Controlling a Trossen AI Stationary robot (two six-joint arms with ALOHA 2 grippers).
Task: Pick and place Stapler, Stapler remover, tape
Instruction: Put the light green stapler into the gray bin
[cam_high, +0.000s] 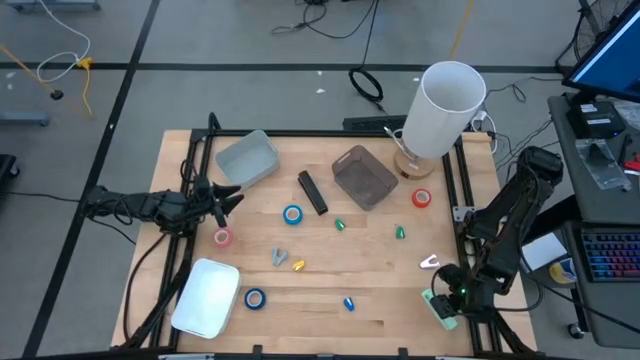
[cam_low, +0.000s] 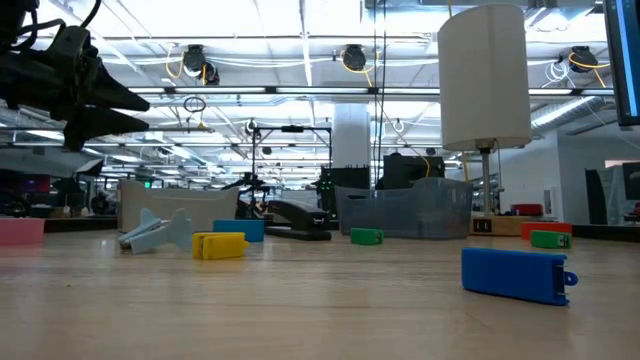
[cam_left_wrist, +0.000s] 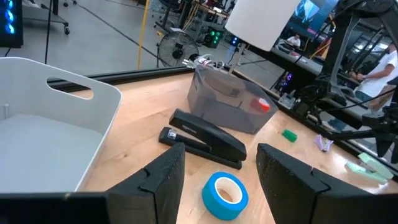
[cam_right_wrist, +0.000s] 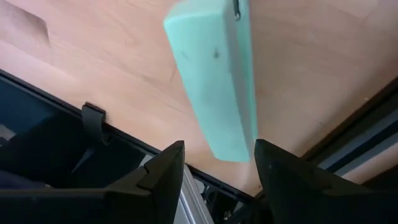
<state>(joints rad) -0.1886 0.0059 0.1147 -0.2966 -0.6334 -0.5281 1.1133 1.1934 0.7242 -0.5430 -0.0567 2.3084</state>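
Note:
A black stapler (cam_high: 313, 192) lies mid-table, flat on its base, beside a dark grey bin (cam_high: 363, 177). Rolls of tape lie flat: blue (cam_high: 292, 214), pink (cam_high: 222, 237), red (cam_high: 421, 199), and a second blue one (cam_high: 255, 298). Small coloured staplers and removers lie scattered, among them yellow (cam_high: 297, 265), grey (cam_high: 278, 257) and blue (cam_high: 348, 303). My left gripper (cam_high: 225, 197) hovers open at the table's left, pointing at the blue tape (cam_left_wrist: 225, 194). My right gripper (cam_right_wrist: 217, 171) stands open over a mint-green block (cam_right_wrist: 217, 81) at the table's near right corner. Its fingers stand on either side of the block's end, apart from it.
A blue-grey bin (cam_high: 248, 158) stands at the far left and a white bin (cam_high: 207, 296) at the near left. A tall white lamp (cam_high: 443, 110) rises at the far right. The black frame rail (cam_right_wrist: 93, 124) runs close beside the mint block. Bare wood lies along the near middle.

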